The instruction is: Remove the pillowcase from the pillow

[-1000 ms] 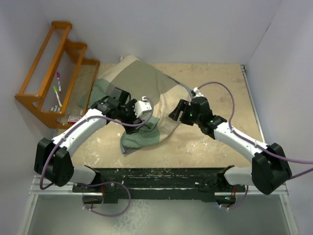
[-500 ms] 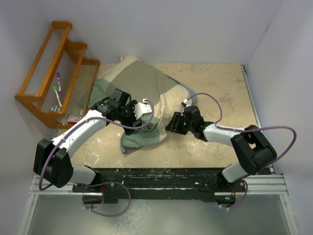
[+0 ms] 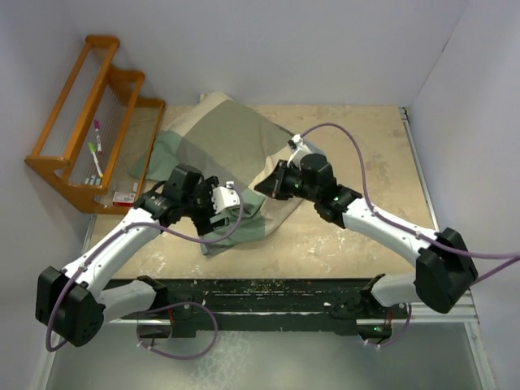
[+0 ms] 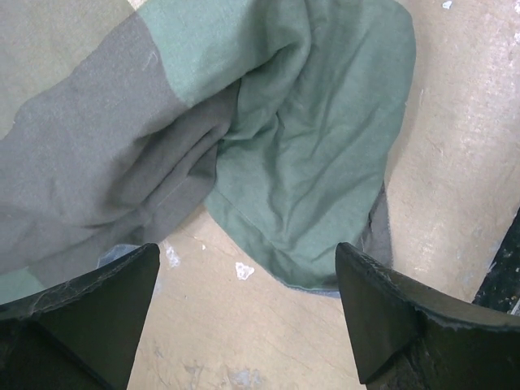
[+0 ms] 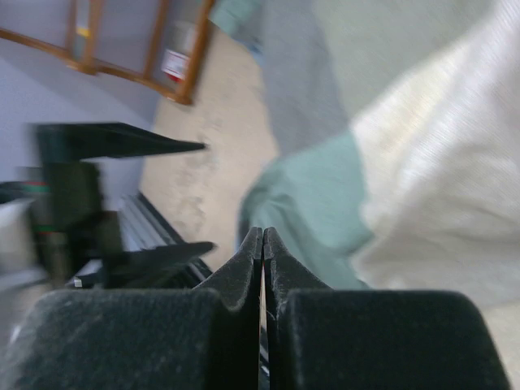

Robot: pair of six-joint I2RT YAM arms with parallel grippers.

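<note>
One pillowcase (image 3: pixel 227 146), one wooden rack (image 3: pixel 58 180), two arms (image 3: pixel 114 244) (image 3: pixel 382 227), two pincers (image 4: pixel 248 321) (image 5: pixel 262 244)

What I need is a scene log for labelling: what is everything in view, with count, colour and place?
Pillowcase: one, beige, olive-grey and teal, crumpled mid-table.
Pillow: one, cream, apparently peeking from the pillowcase.
Rack: one, orange wood, far left.
Small items: a few, green and pink, in the rack.
Table: one, tan, beneath the pillowcase.
Left arm: one, white and black; jaws open above the teal corner.
Right arm: one, white and black; jaws shut over the pillowcase's right edge.
</note>
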